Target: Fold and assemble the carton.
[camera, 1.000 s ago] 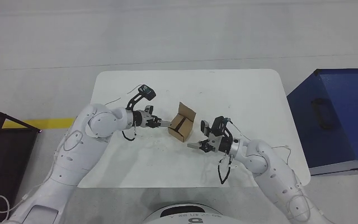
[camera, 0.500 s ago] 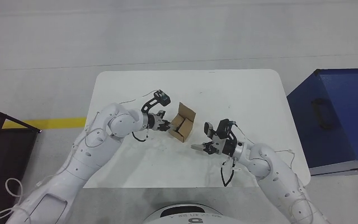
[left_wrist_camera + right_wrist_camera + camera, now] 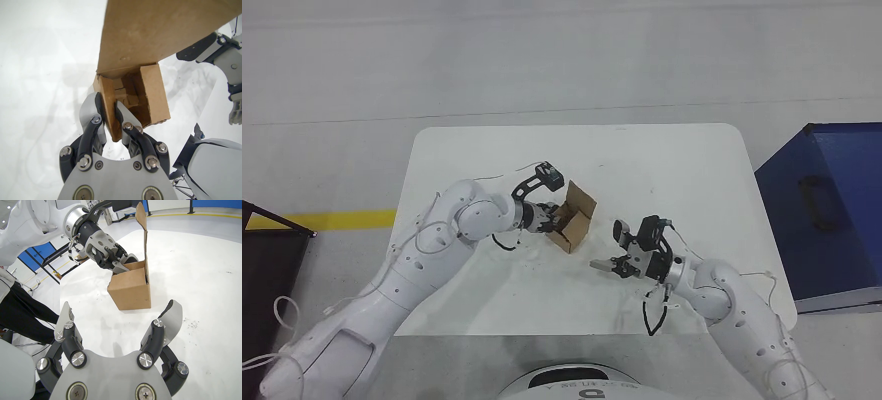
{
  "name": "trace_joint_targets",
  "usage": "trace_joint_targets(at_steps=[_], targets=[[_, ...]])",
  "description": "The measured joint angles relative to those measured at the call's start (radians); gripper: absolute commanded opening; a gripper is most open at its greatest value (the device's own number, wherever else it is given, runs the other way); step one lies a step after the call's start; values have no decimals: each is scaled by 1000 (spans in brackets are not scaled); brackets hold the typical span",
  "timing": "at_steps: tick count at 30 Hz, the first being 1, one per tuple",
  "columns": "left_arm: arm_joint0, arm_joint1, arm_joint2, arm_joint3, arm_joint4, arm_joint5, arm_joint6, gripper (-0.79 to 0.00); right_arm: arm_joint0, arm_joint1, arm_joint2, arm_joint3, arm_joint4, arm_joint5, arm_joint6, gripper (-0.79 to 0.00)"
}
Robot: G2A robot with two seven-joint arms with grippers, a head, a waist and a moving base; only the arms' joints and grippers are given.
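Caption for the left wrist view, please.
Left gripper pinches a side panel of the open carton, lid flap raised.

I'm seeing bright, even light from overhead, the white table [image 3: 692,160] nearly washed out. The carton [image 3: 130,289] throws just a faint, soft shadow at its base. Right wrist view bends straight lines toward the edges.

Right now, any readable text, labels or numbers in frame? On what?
Carton: no print on the faces that show.
Blue panel in the room behind: white lettering, too small to read.
Nothing else is legible.
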Motion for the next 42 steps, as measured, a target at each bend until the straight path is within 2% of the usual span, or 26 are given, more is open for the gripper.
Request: trace_joint_targets(at_steps=[5,7,9,14,19,22,25,28,33,35,37,39,42], targets=[[-17,-4,5,1,0,-51,7,-785,9,1,0,4,1,-1,-1,-6],[-24,-5,10,-3,0,-87,6,-428,17,0,-2,10,1,-1,-3,0],[-34,-8,17,-4,6,-127,16,0,25,0,-2,17,-7,10,-5,0],[-58,-15,27,0,52,-202,94,0,33,0,2,24,-27,34,-22,0],[-65,-4,-20,-14,141,-307,225,0,4,6,52,34,-1,65,-56,-22],[-27,16,-73,-34,174,-376,297,0,-30,12,109,29,56,90,-72,-25],[38,47,-149,-80,210,-432,301,0,-59,18,175,33,105,133,-93,-65],[115,81,-233,-131,247,-479,266,0,-60,17,210,8,65,295,-76,-83],[233,118,-333,-226,288,-492,238,0,2,1,134,-38,-126,568,-35,-105],[258,124,-345,-246,318,-485,235,0,37,-6,92,-35,-203,646,-23,-58],[275,127,-351,-259,360,-468,247,0,72,-16,41,-37,-282,723,-13,-52],[290,127,-351,-264,397,-436,287,0,98,-25,-1,-39,-307,745,-11,-52],[302,125,-339,-256,470,-392,334,0,124,-30,-31,-35,-276,670,-18,-25]])
